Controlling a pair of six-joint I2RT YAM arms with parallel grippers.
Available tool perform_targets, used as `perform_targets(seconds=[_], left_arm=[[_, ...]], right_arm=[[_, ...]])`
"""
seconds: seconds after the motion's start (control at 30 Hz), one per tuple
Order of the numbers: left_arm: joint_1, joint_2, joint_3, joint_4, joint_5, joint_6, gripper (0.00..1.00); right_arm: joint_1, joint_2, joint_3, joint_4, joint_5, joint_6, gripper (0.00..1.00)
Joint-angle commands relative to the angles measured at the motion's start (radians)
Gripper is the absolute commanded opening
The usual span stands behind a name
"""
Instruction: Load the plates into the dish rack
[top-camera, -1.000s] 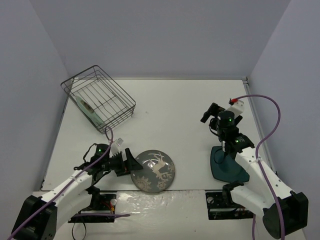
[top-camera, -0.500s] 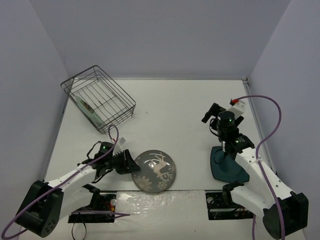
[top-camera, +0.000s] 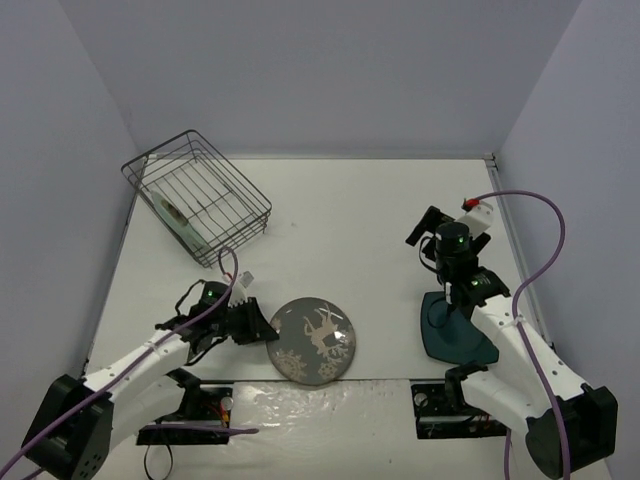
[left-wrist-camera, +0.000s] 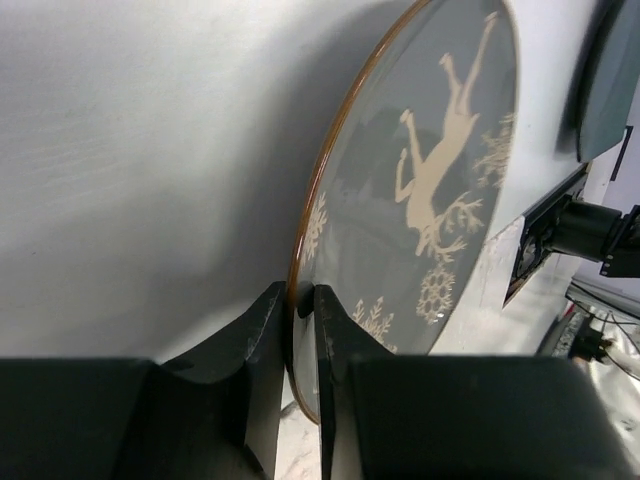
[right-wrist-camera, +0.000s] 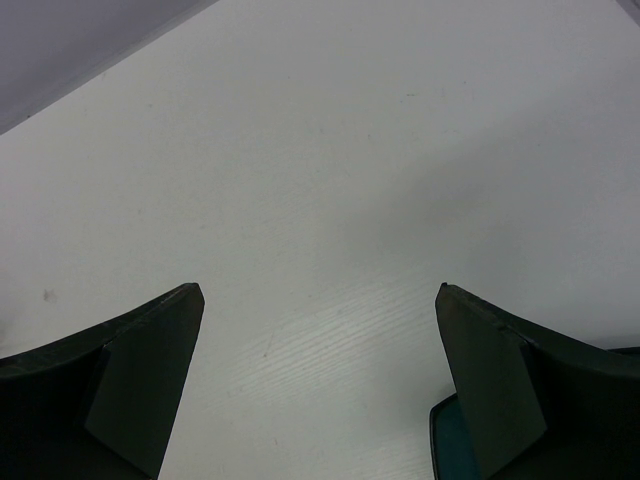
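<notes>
Rim of grey plate (left-wrist-camera: 420, 200) (white deer pattern) clamped in left gripper (left-wrist-camera: 301, 300), right gripper (right-wrist-camera: 320, 292) spread apart above table (right-wrist-camera: 300, 150)

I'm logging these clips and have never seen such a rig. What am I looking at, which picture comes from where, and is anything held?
Two white robot arms are bolted at the near edge of a table. The wide picture looks down from above and behind them; the other two come from a camera on each wrist. On the table are a wire dish rack with a pale green plate inside, a grey deer plate and a dark teal plate under the right arm. The left end effector is shut on the grey deer plate's rim. The right end effector is open, holding nothing.
</notes>
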Motion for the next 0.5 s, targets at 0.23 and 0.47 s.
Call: perform_targets(seconds=[0.23, 0.47], left_arm=[[-0.097, -0.185, 0.353, -0.155, -0.314, 0.057, 0.0], [-0.11, -0.086, 0.607, -0.273, -0.496, 0.035, 0.0]], right_arm=[[0.003, -0.043, 0.021, 0.016, 0.09, 0.011, 1.0], [0.003, -0.048, 0.022, 0.01, 0.121, 0.006, 1.0]])
